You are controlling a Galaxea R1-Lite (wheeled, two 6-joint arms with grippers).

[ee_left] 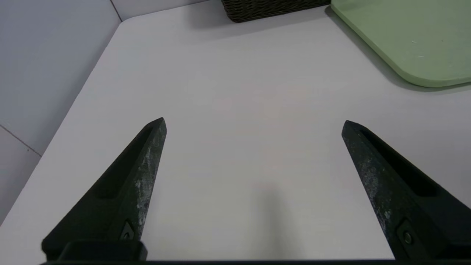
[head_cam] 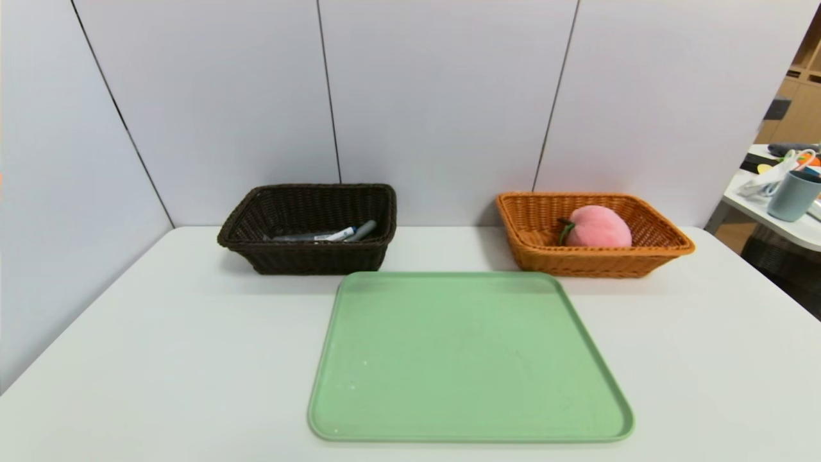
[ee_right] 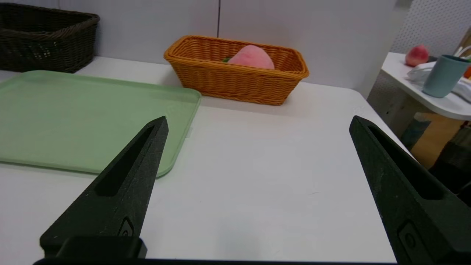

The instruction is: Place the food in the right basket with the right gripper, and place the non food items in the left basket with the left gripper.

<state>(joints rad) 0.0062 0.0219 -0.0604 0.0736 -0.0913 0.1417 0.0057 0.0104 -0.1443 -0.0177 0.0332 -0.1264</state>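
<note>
The pink plush peach [head_cam: 598, 227] lies inside the orange-tan right basket [head_cam: 667, 245], and the right wrist view shows the peach [ee_right: 251, 57] in that basket [ee_right: 235, 80] too. In the dark brown left basket [head_cam: 308, 258] lie non food items: a marker with a blue cap [head_cam: 340, 234] and a grey handle [head_cam: 362, 230]; the rest is hidden by the wall. Neither arm shows in the head view. My left gripper [ee_left: 254, 123] hangs open over bare table left of the tray. My right gripper [ee_right: 258, 120] is open over bare table right of the tray.
A green tray [head_cam: 468, 359] with nothing on it lies at the table's middle front. Grey wall panels stand behind the baskets. A side table [head_cam: 779, 221] at the far right carries a blue cup [head_cam: 793, 196] and clutter.
</note>
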